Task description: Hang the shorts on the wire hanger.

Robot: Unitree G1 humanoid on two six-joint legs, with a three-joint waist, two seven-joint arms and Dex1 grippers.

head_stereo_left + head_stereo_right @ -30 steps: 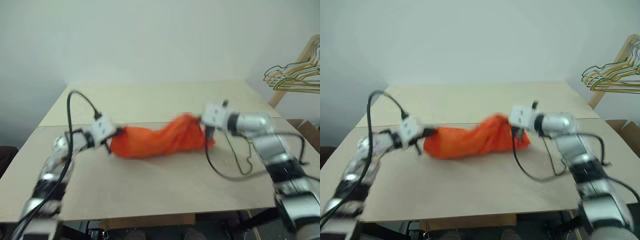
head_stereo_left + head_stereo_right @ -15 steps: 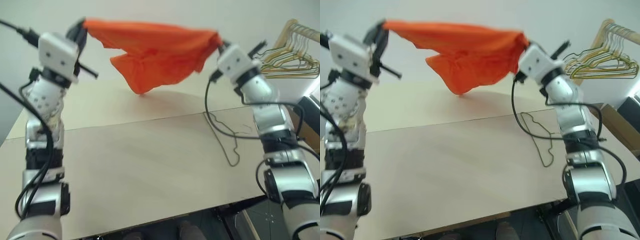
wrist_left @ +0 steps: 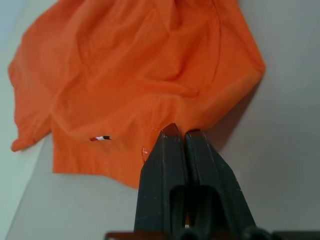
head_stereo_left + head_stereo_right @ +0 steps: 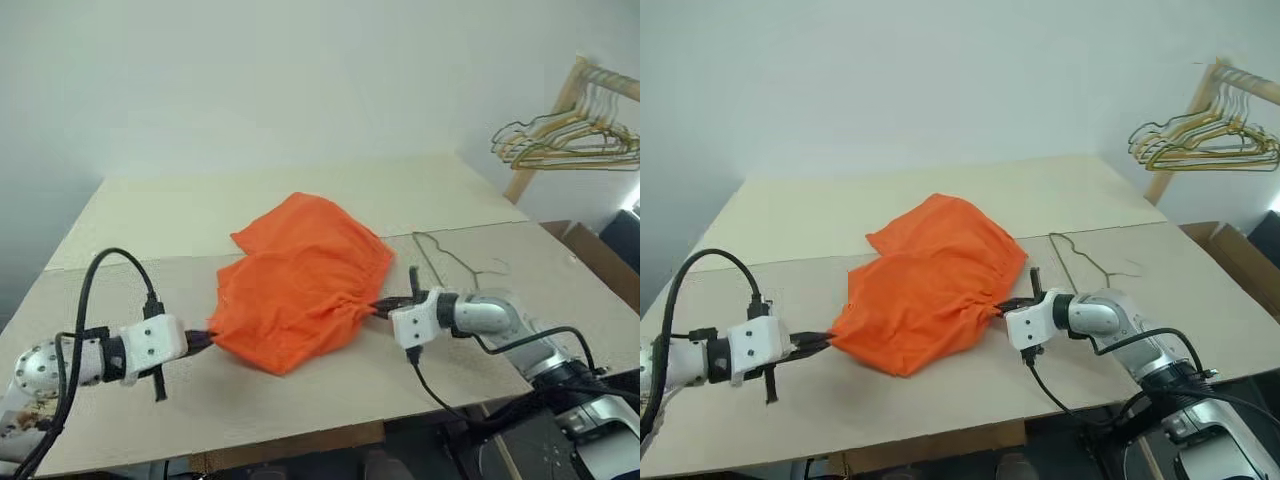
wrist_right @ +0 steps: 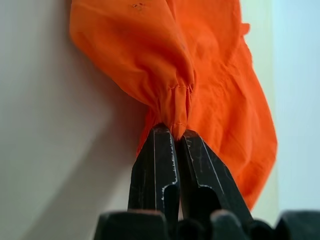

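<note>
Shorts (image 4: pixel 300 280) lying on table (image 4: pixel 300 395); I'm keeping left gripper (image 4: pixel 205 338) pinching cloth near leg hem and right gripper (image 4: pixel 380 307) pinching waistband, aiming to stretch it toward wire hanger (image 4: pixel 455 265).

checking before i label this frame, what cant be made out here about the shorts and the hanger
- Wire hanger: in the eye views its near end runs behind the right end effector, and the wire is too thin to trace.
- Shorts: the underside lies against the table.
- Left end effector: the wrist view hides how much cloth is pinched.
</note>
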